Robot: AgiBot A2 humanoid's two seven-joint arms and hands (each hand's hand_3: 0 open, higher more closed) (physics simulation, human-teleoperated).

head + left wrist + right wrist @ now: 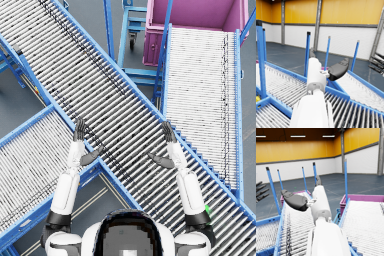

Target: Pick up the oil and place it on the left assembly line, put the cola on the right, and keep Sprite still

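No oil, cola or Sprite shows in any view. My left hand (82, 145) hovers open over the left rim of the middle roller conveyor (115, 105), fingers stretched forward and thumb out to the side. My right hand (167, 147) hovers open over the same conveyor's right side, posed the same way. The left wrist view shows the left hand (337, 68) holding nothing. In the right wrist view the right hand (296, 200) is empty too. Fingertips of the other hand poke in at the edge of each wrist view.
A left roller conveyor (30, 155) branches off at the lower left. A right roller conveyor (200, 95) runs to a purple bin (200, 20) at the back. Blue frame posts (307, 53) rise beside the rollers. Grey floor lies between the lines.
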